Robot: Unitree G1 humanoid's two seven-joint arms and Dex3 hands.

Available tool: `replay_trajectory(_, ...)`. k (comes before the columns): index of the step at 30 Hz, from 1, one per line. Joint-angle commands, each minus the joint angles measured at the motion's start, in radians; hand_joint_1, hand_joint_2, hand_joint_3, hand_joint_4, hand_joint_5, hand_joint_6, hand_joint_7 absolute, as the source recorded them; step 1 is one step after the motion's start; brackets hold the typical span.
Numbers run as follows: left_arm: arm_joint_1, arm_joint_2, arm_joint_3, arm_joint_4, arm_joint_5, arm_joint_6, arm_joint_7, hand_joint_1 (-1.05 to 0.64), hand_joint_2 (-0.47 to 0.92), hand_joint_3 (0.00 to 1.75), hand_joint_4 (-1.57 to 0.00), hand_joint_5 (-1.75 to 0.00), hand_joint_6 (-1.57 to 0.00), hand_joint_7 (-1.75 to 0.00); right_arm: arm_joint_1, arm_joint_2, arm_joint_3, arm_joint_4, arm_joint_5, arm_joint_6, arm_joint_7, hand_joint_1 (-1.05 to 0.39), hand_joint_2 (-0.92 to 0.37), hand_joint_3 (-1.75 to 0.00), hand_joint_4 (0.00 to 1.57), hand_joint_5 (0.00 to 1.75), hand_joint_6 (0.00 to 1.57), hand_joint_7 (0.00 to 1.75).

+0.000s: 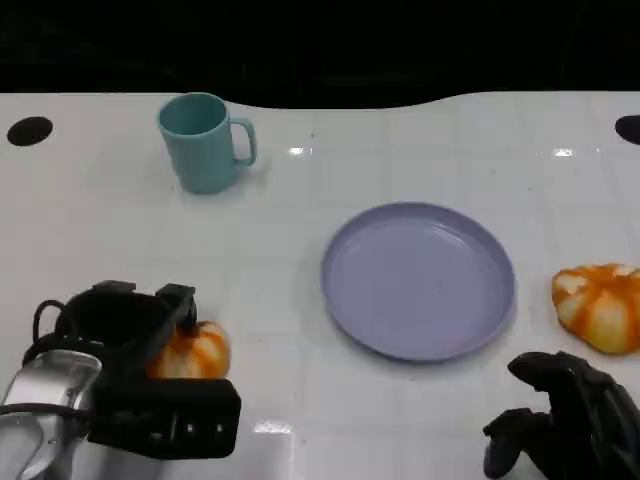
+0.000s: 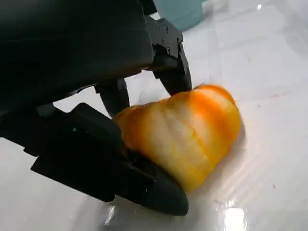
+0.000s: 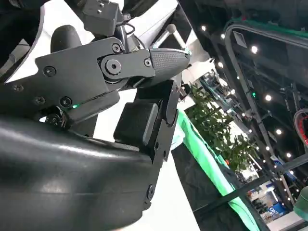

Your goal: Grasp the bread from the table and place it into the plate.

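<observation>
Head view: the left hand (image 1: 150,385) gripped the bread (image 1: 195,352) on the table (image 1: 300,400), left of the plate (image 1: 418,280); the right hand (image 1: 565,420) rested right of the plate. Left wrist view: fingers (image 2: 159,192) clasped the bread. Right wrist view: right-hand fingers (image 3: 144,62) curled, holding nothing.

— Where does your round lilac plastic plate (image 1: 418,280) sit?

— On the glossy white table (image 1: 300,250), a little right of centre. Behind it and well to the left, near the far edge, stands your teal ceramic mug (image 1: 203,141).

— And the bread?

— You have two pieces. One orange-and-white bread roll (image 1: 195,351) lies at the near left, well apart from the plate, with the black left hand (image 1: 140,385) around it. The second orange-and-white bun (image 1: 600,305) lies just right of the plate. Your black right hand (image 1: 565,420) sits in front of that bun, at the near right.
</observation>
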Motion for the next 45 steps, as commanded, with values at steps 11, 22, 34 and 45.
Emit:
replay_trajectory(11,-0.108,-0.024,-0.106,0.457,-0.002,-0.202,0.539,-0.42,0.34,1.75,-1.39,-1.75,-0.78,-1.63,0.008,-0.010,-0.005,-0.019,0.011,0.001,-0.003,-0.60,-0.92,-0.33,1.57,0.60,1.57,0.22)
replay_trajectory(22,-0.145,-0.025,-0.104,0.486,-0.047,-0.274,0.727,-0.36,0.23,1.75,-1.57,-1.75,-0.91,-1.74,-0.001,-0.013,-0.012,-0.005,0.007,-0.005,-0.005,-0.61,-0.92,-0.32,1.57,0.61,1.57,0.25)
replay_trajectory(34,-0.169,0.001,-0.044,0.233,-0.101,-0.273,0.611,-0.51,0.36,1.75,-1.57,-1.75,-1.00,-1.75,-0.035,-0.013,-0.028,0.060,0.017,-0.018,0.032,-0.59,-0.92,-0.34,1.57,0.61,1.57,0.24)
replay_trajectory(45,-0.273,-0.096,-0.039,0.246,-0.145,-0.322,0.573,-0.64,0.40,1.72,-1.51,-1.75,-1.04,-1.75,-0.052,-0.014,-0.045,0.094,0.011,-0.027,0.063,-0.59,-0.92,-0.31,1.57,0.59,1.57,0.24)
